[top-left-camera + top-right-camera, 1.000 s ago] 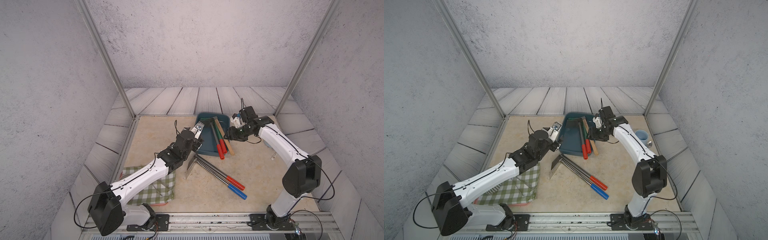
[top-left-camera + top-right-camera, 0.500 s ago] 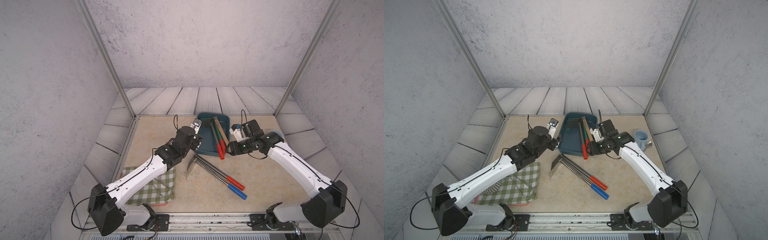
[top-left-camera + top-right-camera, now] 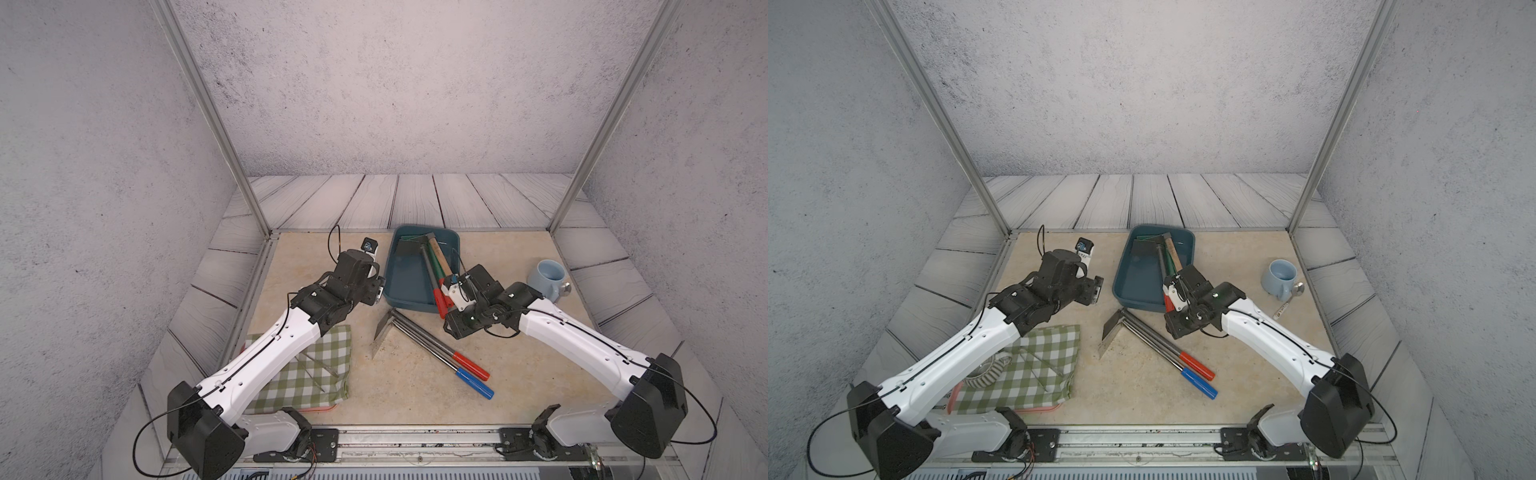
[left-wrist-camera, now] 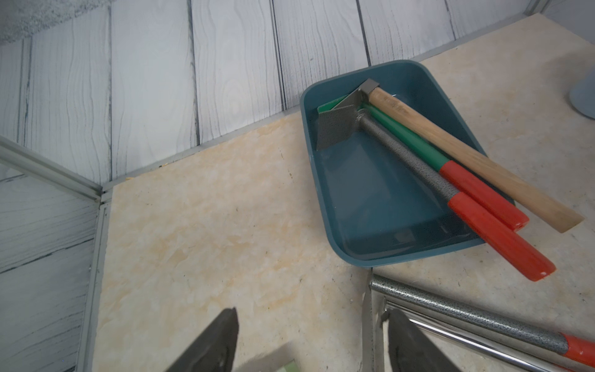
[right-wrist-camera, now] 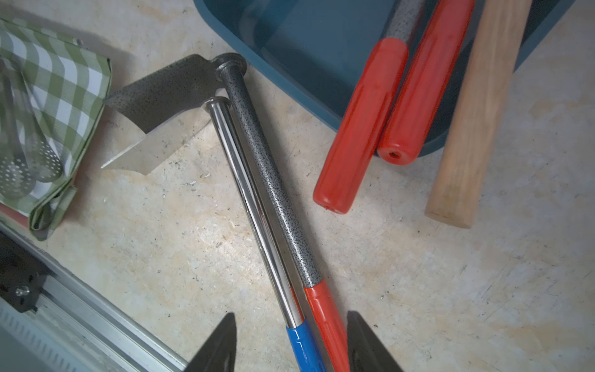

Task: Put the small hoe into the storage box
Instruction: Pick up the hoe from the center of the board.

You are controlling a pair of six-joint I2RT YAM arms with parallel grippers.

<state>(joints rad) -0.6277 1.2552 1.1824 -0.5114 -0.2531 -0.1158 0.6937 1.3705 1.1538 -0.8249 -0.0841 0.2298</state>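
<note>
Beside the storage box (image 3: 409,286), 2 hoes (image 3: 419,336) lie on the desk (image 3: 519,374); left gripper (image 4: 310,310) and right gripper (image 5: 291,314) both gape empty.

Your left arm (image 3: 270,349) reaches forward and inward, high, and the left gripper (image 4: 310,312) has its jaws spread wide and empty. Your right arm (image 3: 582,345) angles in toward it, wrist tipped downward, and the right gripper (image 5: 291,314) has its jaws parted, gripping nothing.
</note>
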